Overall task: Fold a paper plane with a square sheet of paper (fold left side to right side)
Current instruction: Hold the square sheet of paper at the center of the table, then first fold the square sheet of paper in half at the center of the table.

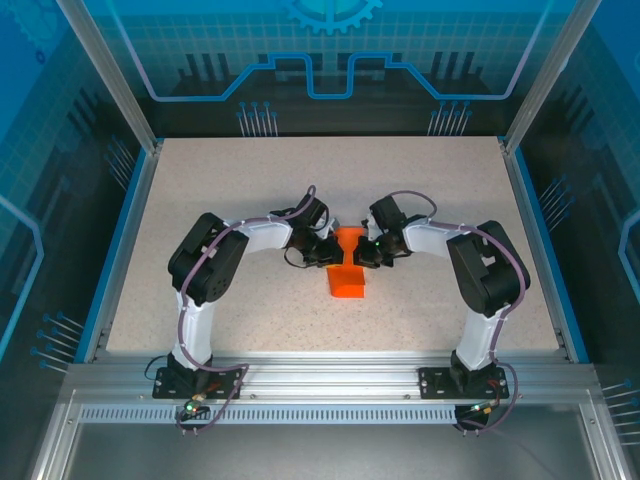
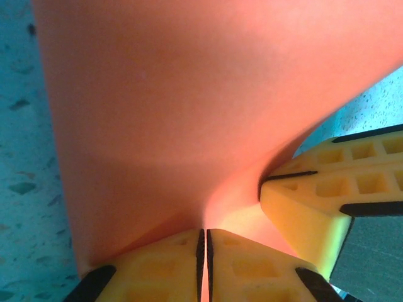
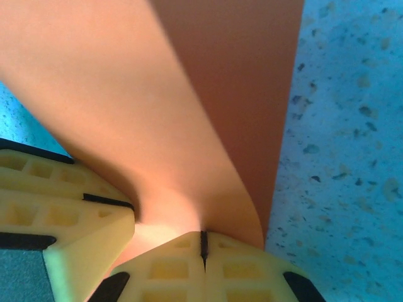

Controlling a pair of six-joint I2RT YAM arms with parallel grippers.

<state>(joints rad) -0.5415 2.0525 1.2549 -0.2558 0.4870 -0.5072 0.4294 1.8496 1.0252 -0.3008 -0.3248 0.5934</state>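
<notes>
Paper is pinched by left end effector and right end effector.

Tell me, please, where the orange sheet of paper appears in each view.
Top external: sheet just right of and below frame centre.
Left wrist: sheet across top and middle, narrowing to bottom centre.
Right wrist: sheet upper left and centre, tapering to bottom centre.
Shared landmark: speckled tabletop beside it.

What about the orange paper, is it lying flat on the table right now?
No, the orange paper curves up off the speckled table, pinched in the right arm's shut jaws.
</notes>
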